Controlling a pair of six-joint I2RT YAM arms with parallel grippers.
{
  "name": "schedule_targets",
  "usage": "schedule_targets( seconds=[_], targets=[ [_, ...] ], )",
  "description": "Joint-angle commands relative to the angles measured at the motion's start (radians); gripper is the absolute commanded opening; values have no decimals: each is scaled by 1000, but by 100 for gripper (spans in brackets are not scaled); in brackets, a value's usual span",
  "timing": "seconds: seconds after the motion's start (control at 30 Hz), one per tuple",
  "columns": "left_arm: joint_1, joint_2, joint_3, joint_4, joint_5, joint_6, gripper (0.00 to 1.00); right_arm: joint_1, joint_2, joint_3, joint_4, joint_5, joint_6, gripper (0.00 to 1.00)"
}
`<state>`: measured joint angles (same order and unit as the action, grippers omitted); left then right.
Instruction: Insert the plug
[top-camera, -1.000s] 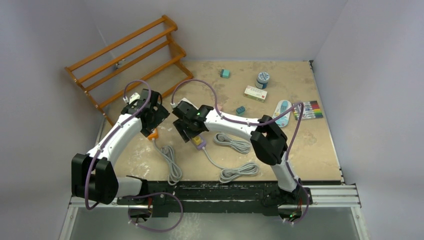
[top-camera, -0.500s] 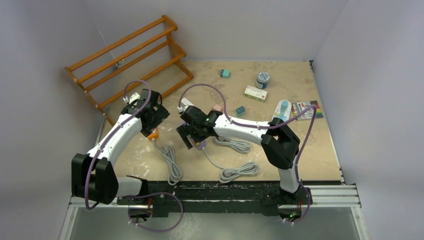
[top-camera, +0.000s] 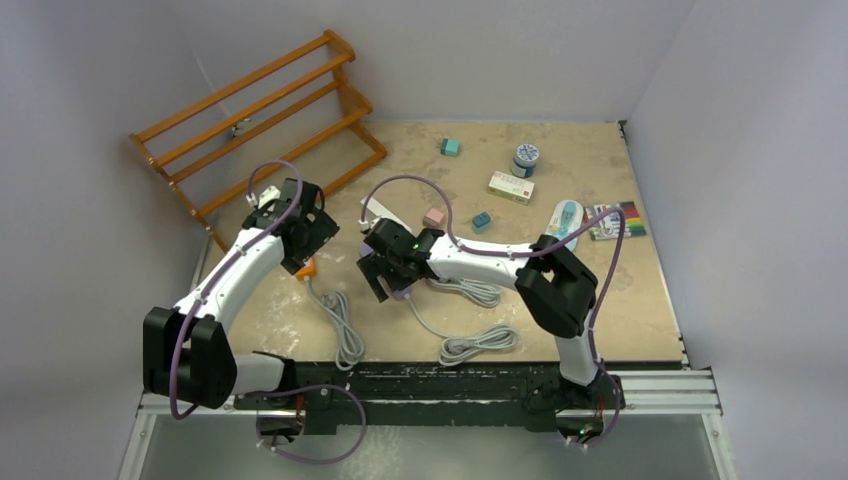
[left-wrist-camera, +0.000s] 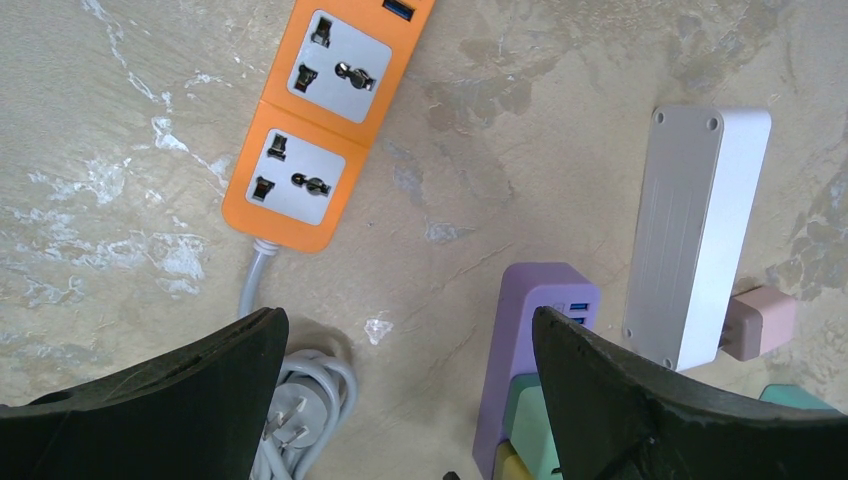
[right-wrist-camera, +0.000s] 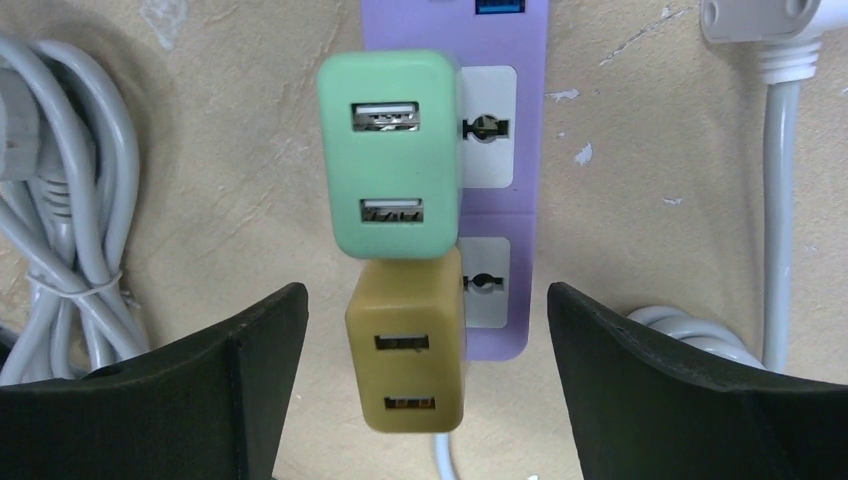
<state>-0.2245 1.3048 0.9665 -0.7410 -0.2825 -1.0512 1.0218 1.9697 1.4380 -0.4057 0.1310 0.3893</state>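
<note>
Two plugs sit in the purple strip (right-wrist-camera: 410, 25), the green plug (right-wrist-camera: 388, 155) at twelve o'clock from the yellow plug (right-wrist-camera: 405, 345). The green one looks pushed in, I think, so lift straight up without bumping it. The right claw (right-wrist-camera: 425, 295) hangs wide open over them, touching nothing. The left claw (left-wrist-camera: 405, 320) is wide open and empty too.

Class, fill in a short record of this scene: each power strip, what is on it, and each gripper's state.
Purple plastic power strip: green two-port USB charger and mustard two-port USB charger sit on it
Orange power strip: both visible sockets empty
White power strip: lying on its side, pink adapter near it
Left gripper: open, empty
Right gripper: open, empty, over the chargers
</note>
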Motion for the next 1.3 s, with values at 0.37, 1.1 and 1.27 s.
schedule_targets(
  seconds=[0.37, 1.1, 1.27],
  targets=[
    [5, -22, -12, 17, -11, 30, 91, 0, 8, -65, 71, 16, 25, 63],
    [5, -84, 69, -42, -112, 86, 91, -94, -588, -21, -347, 345, 31, 0],
    [5, -66, 67, -42, -122, 94, 91, -292, -733, -149, -293, 374, 52, 0]
  ],
)
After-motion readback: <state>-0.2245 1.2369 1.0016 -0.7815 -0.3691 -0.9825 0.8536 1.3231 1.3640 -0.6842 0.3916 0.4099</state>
